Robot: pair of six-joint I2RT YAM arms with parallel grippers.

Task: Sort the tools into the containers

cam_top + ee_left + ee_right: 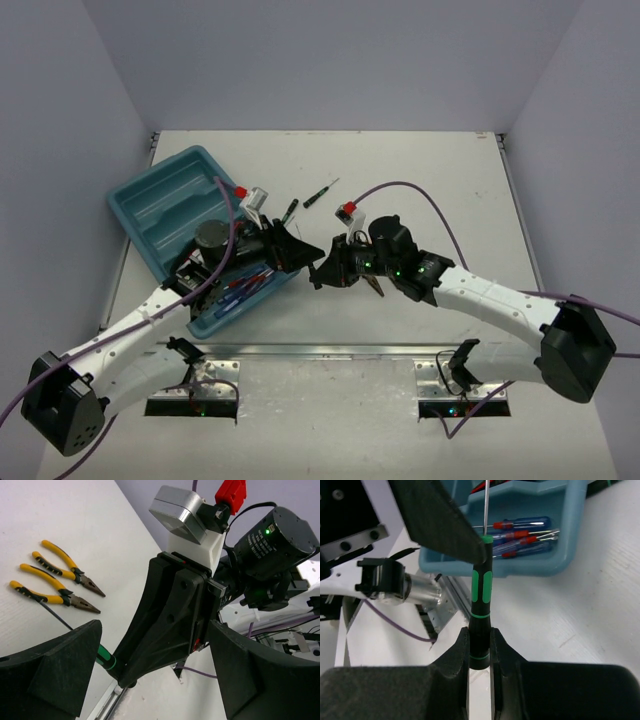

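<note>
One black-green screwdriver point(481, 587) | clamped in right gripper point(480, 637) | tip toward tray point(535, 566)

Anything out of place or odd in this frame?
The teal tray sits skewed to the table edges, one corner seemingly overhanging the left side. Otherwise nothing odd: the right gripper holds a black-green screwdriver, the open left gripper beside it.

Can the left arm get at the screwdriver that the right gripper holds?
Probably yes. The screwdriver sticks out free beyond the right gripper, and the open left gripper is right beside its handle; nothing stands between them.
</note>
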